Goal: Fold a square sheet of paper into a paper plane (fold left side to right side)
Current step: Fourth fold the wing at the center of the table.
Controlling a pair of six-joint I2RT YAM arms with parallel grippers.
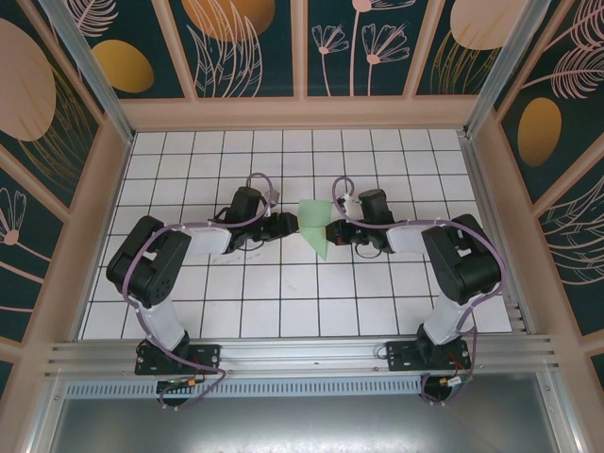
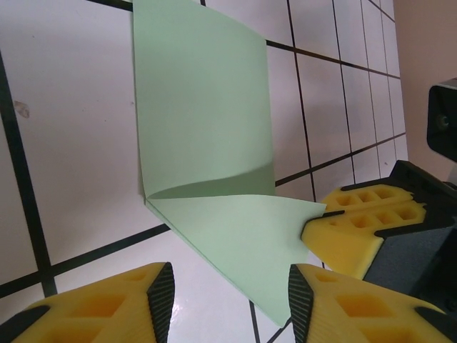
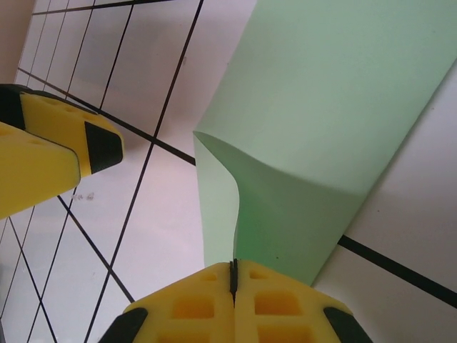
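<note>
The square sheet of paper [image 1: 316, 225] is pale green and lies mid-table, folded over with one flap lifted. In the left wrist view the sheet of paper [image 2: 207, 121] shows a triangular flap coming to a point at the right. It does not have the narrow dart shape of a paper plane. My right gripper [image 3: 233, 275] is shut on the sheet's raised edge, its yellow fingers [image 2: 357, 225] pinching that point. My left gripper [image 2: 225, 293] stands open just left of the sheet [image 1: 288, 225], with the flap's lower tip lying clear of its fingers, not gripped.
The white tiled table [image 1: 283, 302] is walled by wooden panels on three sides. A metal rail [image 1: 302, 354] with both arm bases runs along the near edge. The two grippers face each other closely across the paper; the left gripper's finger [image 3: 50, 146] shows in the right wrist view.
</note>
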